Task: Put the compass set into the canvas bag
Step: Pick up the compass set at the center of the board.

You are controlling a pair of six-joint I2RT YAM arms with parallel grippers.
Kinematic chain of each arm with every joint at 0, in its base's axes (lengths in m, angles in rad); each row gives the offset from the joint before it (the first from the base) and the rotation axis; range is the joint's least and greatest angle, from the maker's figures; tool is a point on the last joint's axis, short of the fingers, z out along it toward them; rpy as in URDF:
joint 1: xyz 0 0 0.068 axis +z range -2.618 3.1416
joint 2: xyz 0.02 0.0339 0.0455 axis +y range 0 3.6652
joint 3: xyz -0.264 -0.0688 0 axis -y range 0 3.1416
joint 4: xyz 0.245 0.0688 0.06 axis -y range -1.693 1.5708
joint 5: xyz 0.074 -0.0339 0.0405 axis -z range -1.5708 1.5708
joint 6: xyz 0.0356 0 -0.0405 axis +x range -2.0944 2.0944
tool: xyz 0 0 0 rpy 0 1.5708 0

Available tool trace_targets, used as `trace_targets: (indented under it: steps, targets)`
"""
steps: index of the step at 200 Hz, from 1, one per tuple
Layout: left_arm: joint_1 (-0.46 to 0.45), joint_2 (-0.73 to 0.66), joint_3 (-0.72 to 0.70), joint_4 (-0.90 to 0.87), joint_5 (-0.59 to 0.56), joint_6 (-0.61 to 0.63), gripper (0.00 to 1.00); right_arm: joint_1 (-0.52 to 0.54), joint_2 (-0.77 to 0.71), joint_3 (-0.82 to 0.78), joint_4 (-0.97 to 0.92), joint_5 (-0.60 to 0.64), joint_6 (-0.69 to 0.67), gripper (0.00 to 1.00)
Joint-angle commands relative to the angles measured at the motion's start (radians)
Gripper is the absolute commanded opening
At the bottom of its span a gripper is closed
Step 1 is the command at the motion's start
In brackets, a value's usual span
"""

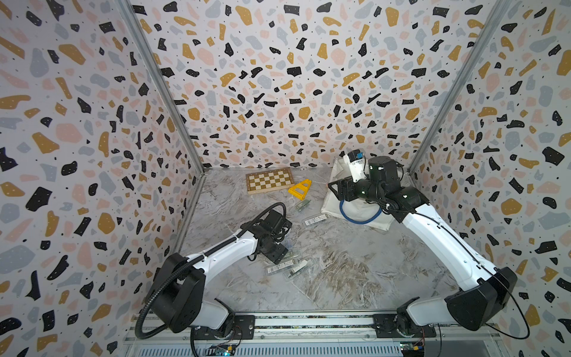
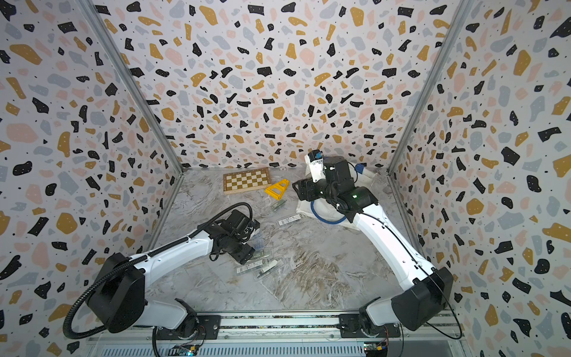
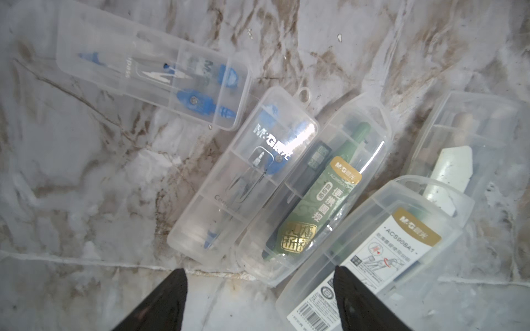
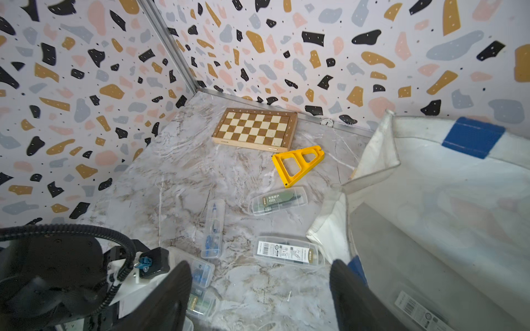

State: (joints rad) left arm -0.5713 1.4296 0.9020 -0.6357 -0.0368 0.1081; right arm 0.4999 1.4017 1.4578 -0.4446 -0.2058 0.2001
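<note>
Several cased compass sets (image 3: 309, 186) lie on the surface (image 3: 86, 172) under the left end effector (image 3: 259, 275), jaws spread, empty; right end effector (image 4: 261, 266) likewise, beside canvas bag (image 4: 430, 186). Likely light, stiff, slick: pinch across width.

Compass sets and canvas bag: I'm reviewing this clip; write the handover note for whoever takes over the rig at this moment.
Left pincer: open, empty, above a cluster of five clear plastic compass cases on the marble table.
Right pincer: open, empty, at the edge of the mouth of the white canvas bag with blue handles.
Done: at least one barcode-labelled clear case lies inside the bag.
To do: the cluster, plus a green-labelled case and a white-labelled case lying on the table beside the bag.
</note>
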Motion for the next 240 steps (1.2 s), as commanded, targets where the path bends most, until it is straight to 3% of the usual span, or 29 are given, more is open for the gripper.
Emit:
trace_targets:
  steps: [1, 120, 156, 240]
  targets:
    - [0.049, 0.030, 0.047, 0.045, -0.036, 0.075, 0.74, 0.007, -0.019, -0.006, 0.018, -0.001, 0.001, 0.78]
    - [0.094, 0.394, 0.238, -0.023, -0.055, 0.227, 0.63, 0.031, 0.015, -0.034, 0.031, 0.043, -0.021, 0.78]
    - [0.096, 0.407, 0.215, 0.002, -0.008, 0.236, 0.61, 0.052, 0.036, -0.038, 0.040, 0.052, -0.023, 0.77]
    - [0.080, 0.321, 0.201, -0.049, 0.129, 0.291, 0.73, 0.079, 0.065, -0.034, 0.024, 0.076, -0.039, 0.78]
